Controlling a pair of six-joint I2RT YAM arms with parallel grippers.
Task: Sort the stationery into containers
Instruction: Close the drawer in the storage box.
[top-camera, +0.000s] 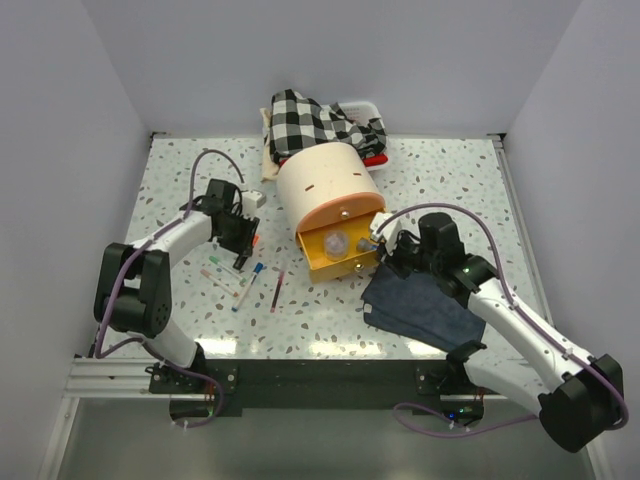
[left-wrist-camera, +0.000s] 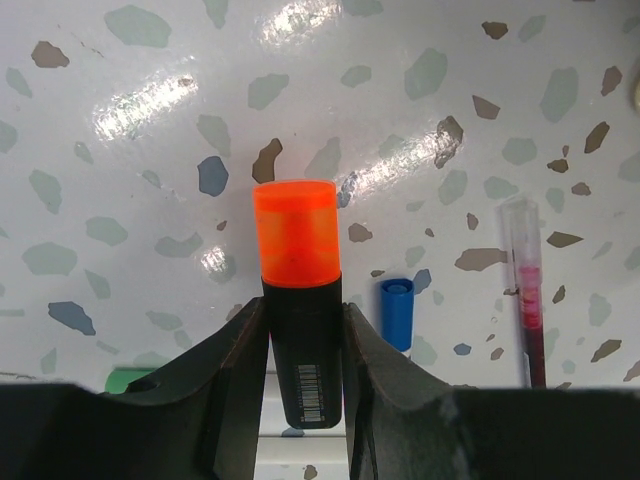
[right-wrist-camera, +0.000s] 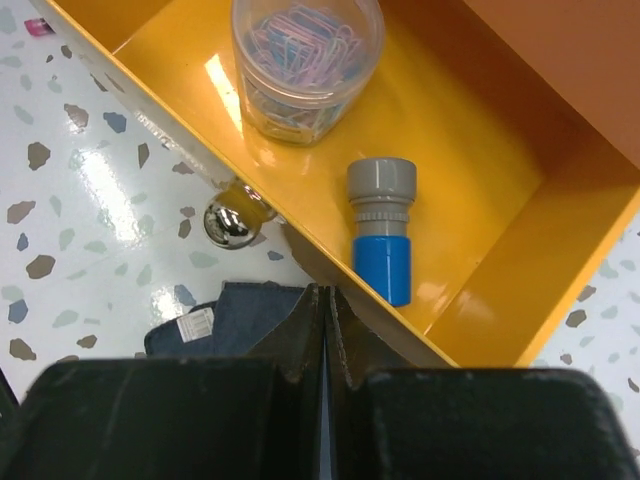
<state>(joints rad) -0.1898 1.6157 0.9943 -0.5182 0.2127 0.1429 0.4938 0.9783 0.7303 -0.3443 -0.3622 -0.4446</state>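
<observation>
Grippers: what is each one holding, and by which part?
Left gripper clamps the orange-capped marker by its black barrel, just below the cap. Right gripper is shut on nothing.

**Bright overhead light, glare on glossy surfaces**

The top view is evenly lit and sharp. Shadows are soft and short, and white glare patches line the near edge of the terrazzo table (top-camera: 450, 180). From the left wrist, reflections streak the tabletop; the orange-capped marker (left-wrist-camera: 297, 250) is crisp, while the left gripper's fingers (left-wrist-camera: 225, 380) are dark and soft. From the right wrist, highlights gleam on the yellow drawer (right-wrist-camera: 470, 190), its knob (right-wrist-camera: 226, 222) and the clear pot (right-wrist-camera: 305, 70).
</observation>
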